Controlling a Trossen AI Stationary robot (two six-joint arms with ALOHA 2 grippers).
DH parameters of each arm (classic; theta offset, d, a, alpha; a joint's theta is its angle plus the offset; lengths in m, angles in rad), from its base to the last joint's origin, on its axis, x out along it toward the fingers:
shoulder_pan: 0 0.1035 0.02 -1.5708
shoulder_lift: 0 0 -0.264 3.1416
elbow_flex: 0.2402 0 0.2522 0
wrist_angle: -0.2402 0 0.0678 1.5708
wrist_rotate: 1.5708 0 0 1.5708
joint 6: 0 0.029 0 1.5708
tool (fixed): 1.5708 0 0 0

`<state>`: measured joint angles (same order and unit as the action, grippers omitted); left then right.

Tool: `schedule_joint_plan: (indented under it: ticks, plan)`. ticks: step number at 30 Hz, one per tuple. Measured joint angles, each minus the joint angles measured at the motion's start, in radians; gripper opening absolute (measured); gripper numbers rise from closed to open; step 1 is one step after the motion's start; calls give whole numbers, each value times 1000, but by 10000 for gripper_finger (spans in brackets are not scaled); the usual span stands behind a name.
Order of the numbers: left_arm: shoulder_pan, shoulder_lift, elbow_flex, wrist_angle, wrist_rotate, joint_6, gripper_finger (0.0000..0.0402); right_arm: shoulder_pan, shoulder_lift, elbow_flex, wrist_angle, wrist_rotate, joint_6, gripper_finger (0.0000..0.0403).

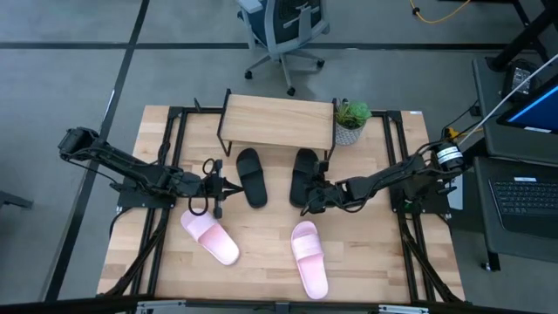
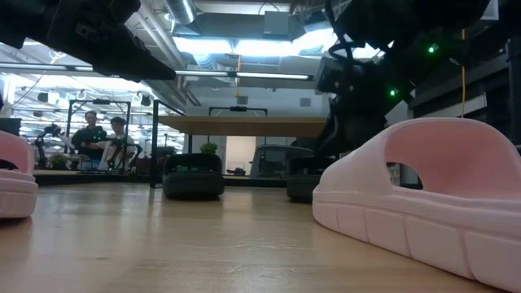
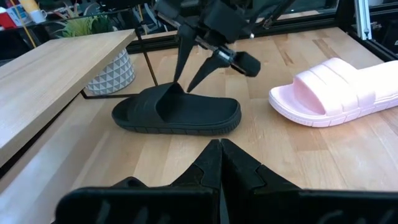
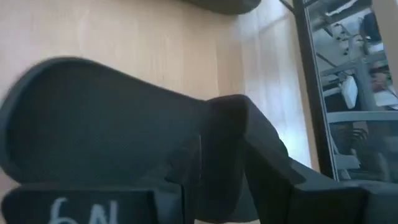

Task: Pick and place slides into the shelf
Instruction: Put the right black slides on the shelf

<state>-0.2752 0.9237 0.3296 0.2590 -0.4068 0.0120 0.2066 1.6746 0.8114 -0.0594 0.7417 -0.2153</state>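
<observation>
- Right claw (image 1: 311, 201) part open at right black slide (image 1: 304, 172) beside shelf (image 1: 275, 121); close on it next.
- Left claw (image 1: 215, 187) clenched, empty, near tabletop middle.

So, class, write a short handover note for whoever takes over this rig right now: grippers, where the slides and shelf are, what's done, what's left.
Left gripper: fingers shut, empty, beside the left black slide.
Right gripper: fingers part open, at the strap of the right black slide; not gripping it.
Both black slides lie on the table just in front of the shelf, toes towards it.
Both pink slides lie on the table's near half.
Done: no slide in the shelf yet.
Left: both pairs.
</observation>
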Motion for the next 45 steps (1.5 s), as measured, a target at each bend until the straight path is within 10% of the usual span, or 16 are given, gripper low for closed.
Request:
schedule_joint_plan:
  ticks: [45]
  plan:
    - [0, 0, 0, -4, 0, 0, 0, -116, 41, 0, 69, -56, 54, 120]
